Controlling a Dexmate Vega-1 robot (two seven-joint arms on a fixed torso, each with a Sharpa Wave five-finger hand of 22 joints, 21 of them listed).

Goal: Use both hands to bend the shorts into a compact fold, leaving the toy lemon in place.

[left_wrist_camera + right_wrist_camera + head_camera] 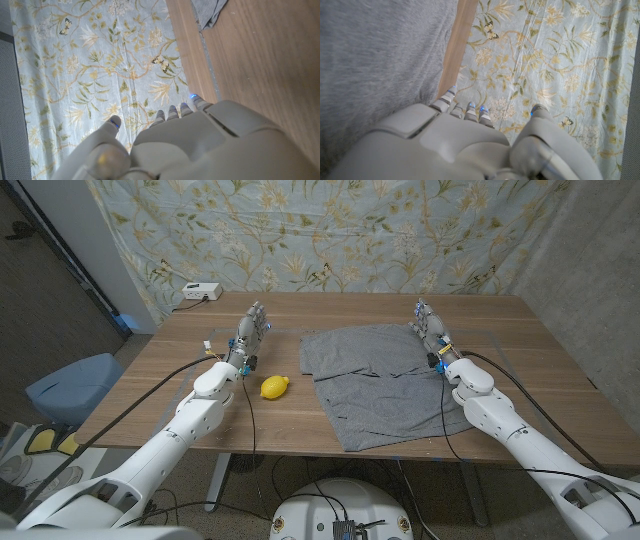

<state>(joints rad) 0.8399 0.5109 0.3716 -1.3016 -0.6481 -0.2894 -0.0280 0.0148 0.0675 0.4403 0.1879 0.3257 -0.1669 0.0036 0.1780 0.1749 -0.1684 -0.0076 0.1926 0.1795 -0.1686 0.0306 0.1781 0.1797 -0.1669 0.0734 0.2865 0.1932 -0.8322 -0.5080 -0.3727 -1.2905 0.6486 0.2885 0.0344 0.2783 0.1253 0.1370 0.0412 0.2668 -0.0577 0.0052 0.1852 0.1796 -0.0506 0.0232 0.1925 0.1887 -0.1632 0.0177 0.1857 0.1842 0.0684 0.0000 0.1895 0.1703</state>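
Note:
Grey shorts [385, 380] lie spread on the wooden table [160, 385], right of the middle, reaching the front edge. The yellow toy lemon [274, 387] sits just left of them, apart from the cloth. My left hand [251, 330] stands with its fingers straight and holds nothing, left of the shorts and behind the lemon. My right hand [430, 325] stands the same way at the shorts' right rear edge, holding nothing. In the left wrist view my left hand [190, 145] shows with a corner of the shorts [210, 12] far ahead. The right wrist view looks over my right hand [455, 145] with the shorts [375, 55] beside it.
A small white box [201, 291] sits at the table's rear left corner. A flowered curtain [330, 230] hangs behind the table. A blue bin [70, 385] stands on the floor to the left. Cables run along both arms.

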